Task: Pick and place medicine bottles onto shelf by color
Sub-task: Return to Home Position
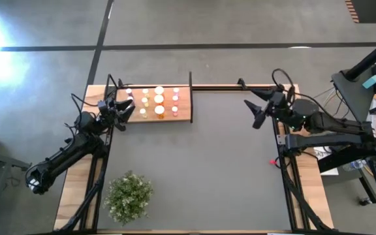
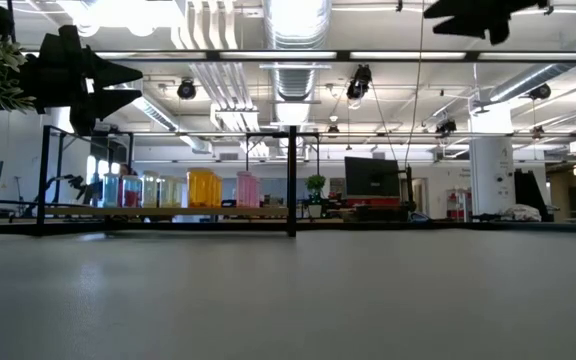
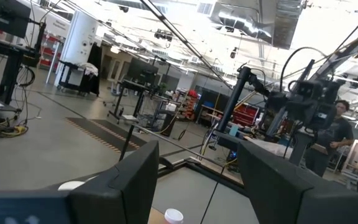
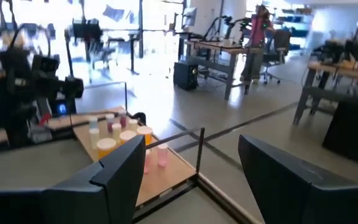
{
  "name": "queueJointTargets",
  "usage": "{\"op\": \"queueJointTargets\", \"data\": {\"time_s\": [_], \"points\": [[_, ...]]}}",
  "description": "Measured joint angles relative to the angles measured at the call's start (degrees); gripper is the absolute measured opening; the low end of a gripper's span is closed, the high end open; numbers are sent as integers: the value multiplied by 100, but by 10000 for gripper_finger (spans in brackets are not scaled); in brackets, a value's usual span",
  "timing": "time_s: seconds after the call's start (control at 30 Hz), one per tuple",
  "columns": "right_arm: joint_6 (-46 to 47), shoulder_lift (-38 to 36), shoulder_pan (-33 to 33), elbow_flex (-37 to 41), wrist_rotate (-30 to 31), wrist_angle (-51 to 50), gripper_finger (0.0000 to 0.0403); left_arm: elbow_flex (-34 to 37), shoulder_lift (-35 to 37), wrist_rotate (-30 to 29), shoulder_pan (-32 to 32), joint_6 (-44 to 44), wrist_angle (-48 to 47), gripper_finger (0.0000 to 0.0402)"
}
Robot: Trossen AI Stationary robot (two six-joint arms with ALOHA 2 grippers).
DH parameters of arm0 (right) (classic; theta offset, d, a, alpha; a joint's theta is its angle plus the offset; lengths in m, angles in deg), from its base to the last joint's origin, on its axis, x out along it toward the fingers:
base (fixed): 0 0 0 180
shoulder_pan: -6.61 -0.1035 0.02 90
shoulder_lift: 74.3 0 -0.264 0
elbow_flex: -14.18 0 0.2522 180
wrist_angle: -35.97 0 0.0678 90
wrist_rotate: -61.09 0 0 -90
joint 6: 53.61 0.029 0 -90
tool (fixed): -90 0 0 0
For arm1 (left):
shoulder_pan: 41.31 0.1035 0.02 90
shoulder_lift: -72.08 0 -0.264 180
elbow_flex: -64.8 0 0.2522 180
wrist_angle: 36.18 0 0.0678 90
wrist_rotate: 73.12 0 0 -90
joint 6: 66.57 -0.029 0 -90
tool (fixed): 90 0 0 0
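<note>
Matte grey tabletop (image 2: 288, 300), round white-capped bottles (image 1: 158, 99) on light-wood shelf (image 1: 185, 106), left arm (image 1: 64, 156) and right arm (image 1: 331, 123), angular jaws apart, empty.

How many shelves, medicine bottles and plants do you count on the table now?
Light-wood shelf board with black rods: 1
Small white-capped medicine bottles: about 11 visible, all on that board
Green bushy plant: 1
Total: about 13

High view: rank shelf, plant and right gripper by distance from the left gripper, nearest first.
1. The shelf, directly beside the left gripper, at the table's left.
2. The plant, same left side, at the opposite table edge.
3. The right gripper, across the table at its right edge.
</note>
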State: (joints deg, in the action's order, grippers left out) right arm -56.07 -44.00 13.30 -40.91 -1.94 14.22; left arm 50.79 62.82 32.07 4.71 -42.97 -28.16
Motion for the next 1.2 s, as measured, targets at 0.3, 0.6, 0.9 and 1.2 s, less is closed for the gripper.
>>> {"op": "queueJointTargets", "data": {"time_s": [0.3, 0.6, 0.9, 1.2], "points": [[482, -991, 341, 1139, -36, 149, 249, 0, 0, 1, 0, 0, 0, 202], [-13, -1675, 717, 2046, -40, 576, 249, 0, 0, 1, 0, 0, 0, 202], [127, -2612, 1148, 3074, -36, 1691, 249, 0, 0, -1, 0, 0, 2, 202], [131, -3024, 1417, 3366, -34, 1730, 249, 0, 0, -1, 0, 0, 2, 202]]}}
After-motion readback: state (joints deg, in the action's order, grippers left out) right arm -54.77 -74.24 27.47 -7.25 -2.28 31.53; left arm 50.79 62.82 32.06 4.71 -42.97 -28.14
